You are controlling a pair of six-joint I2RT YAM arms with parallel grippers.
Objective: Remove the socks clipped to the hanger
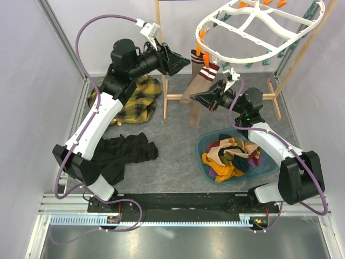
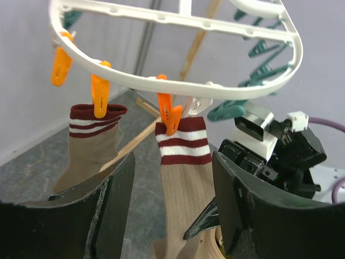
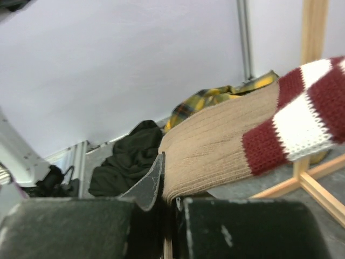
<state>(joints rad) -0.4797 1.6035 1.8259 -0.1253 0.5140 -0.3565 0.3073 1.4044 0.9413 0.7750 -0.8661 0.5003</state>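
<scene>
The white oval hanger point(image 1: 259, 27) hangs at the upper right, and it also shows in the left wrist view point(image 2: 178, 21). Two beige socks with maroon and white striped cuffs hang from its orange clips point(image 2: 170, 113). My right gripper point(image 1: 198, 97) is shut on the leg of the nearer sock point(image 1: 197, 89), which shows pinched between its jaws in the right wrist view point(image 3: 226, 140). My left gripper point(image 1: 180, 60) is open and empty, level with that same sock point(image 2: 186, 178). The second sock point(image 2: 91, 140) hangs to its left.
A teal bin point(image 1: 202, 143) with several loose socks point(image 1: 232, 156) sits under the right arm. A yellow plaid shirt point(image 1: 135, 97) and a black garment point(image 1: 121, 154) lie on the left. The wooden stand point(image 1: 161, 54) rises behind the socks.
</scene>
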